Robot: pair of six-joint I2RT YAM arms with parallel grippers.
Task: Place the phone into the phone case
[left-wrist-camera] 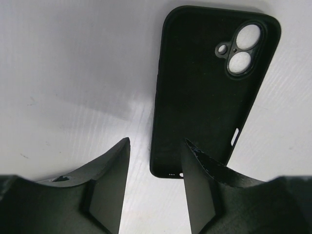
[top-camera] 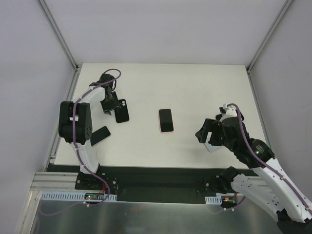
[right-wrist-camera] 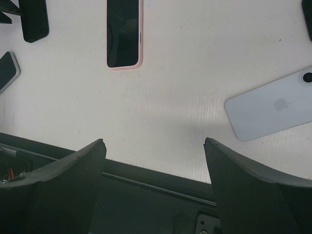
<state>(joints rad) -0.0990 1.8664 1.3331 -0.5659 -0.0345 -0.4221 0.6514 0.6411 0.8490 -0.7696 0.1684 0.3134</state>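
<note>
An empty black phone case with camera cutouts lies flat on the white table; it also shows in the top view. My left gripper is open and empty, just short of the case's near end, its right finger over the case's corner. In the top view the left gripper is at the case's left side. A light blue phone lies face down, right of my right gripper, which is open and empty above the table. In the top view the right gripper partly hides that phone.
A phone in a pink case lies screen up at the table's middle, also in the right wrist view. A dark phone lies by the left arm near the table's left edge. The black front rail runs along the table's front edge.
</note>
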